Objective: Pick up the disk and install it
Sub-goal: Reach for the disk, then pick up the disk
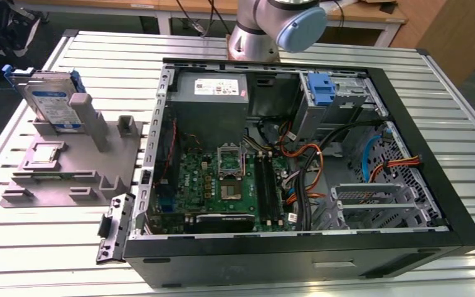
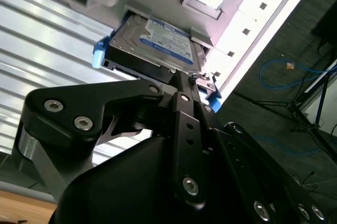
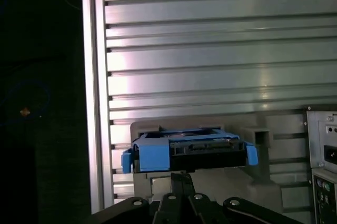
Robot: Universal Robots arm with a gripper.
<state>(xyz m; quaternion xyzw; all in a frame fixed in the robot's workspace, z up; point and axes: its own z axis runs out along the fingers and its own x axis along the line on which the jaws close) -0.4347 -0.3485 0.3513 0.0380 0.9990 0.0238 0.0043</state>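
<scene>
The disk (image 1: pixel 52 102) is a silver hard drive with a white and blue label and a blue carrier frame. It stands on edge in a grey fixture (image 1: pixel 81 179) at the exterior view's left, outside the computer. In both wrist views my gripper (image 2: pixel 181 79) (image 3: pixel 181 175) hangs close to the disk (image 2: pixel 158 42) (image 3: pixel 189 149) and apart from it. Its black fingers are shut together with nothing between them.
An open black computer case (image 1: pixel 435 185) lies on the slatted metal table (image 1: pixel 435 68), with a motherboard, cables, a drive cage (image 1: pixel 370 201) and a blue bracket (image 1: pixel 321 90) inside. A small square chip (image 1: pixel 46 153) rests on the fixture. The arm's base (image 1: pixel 271 25) stands behind the case.
</scene>
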